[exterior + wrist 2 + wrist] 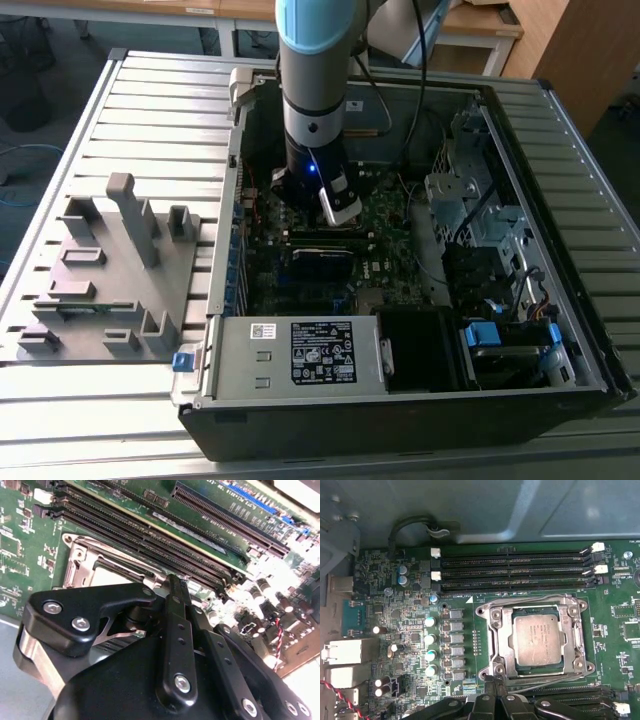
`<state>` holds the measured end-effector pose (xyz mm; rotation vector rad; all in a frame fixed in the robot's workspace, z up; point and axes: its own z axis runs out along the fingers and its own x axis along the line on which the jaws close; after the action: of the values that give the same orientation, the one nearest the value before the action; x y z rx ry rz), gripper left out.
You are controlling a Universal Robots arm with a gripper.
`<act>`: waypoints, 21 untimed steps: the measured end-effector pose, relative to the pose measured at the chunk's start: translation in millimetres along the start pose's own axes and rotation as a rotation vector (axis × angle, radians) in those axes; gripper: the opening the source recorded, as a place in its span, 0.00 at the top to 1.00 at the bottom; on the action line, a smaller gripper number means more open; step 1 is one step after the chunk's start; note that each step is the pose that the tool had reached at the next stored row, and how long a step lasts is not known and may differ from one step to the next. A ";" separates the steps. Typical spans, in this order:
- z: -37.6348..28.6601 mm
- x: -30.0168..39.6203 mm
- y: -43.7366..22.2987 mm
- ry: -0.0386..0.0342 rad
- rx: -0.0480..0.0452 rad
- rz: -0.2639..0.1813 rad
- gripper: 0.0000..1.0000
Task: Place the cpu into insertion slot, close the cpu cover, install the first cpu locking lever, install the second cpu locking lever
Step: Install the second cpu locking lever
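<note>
The cpu (537, 640) lies flat in the insertion slot (490, 611), its dull silver top showing through the window of the cpu cover (499, 635). The cover lies down flat around it. One thin wire locking lever (530, 601) runs along the socket's side nearest the memory slots, and another lever (555, 684) runs along the opposite side. My gripper (495, 682) is shut with nothing between its black fingers. Its tips hover at a corner of the socket, beside the second lever's end. In the second wrist view the gripper (175, 582) hides much of the slot (80, 565). The exterior view shows the gripper (340, 208) low inside the computer case.
Long black memory slots (515, 570) flank the socket. A row of capacitors (430, 640) and rear ports (350, 650) stand on another side. In the exterior view, a power supply (310, 355) and drive cage (470, 200) crowd the case; a grey fixture (110, 270) sits outside.
</note>
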<state>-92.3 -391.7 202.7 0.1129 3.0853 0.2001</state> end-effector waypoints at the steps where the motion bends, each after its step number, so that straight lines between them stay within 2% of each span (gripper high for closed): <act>1: -0.1 -0.1 -0.8 0.0004 -0.0056 0.000 0.90; 5: -0.5 -0.3 -3.9 0.0020 -0.0275 0.001 0.90; 7: -0.6 -0.4 -5.0 0.0024 -0.0335 0.002 0.90; 21: 3.8 0.2 -8.3 0.0036 -0.0400 0.002 0.90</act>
<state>-92.8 -399.4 197.9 0.1144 3.0829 0.2623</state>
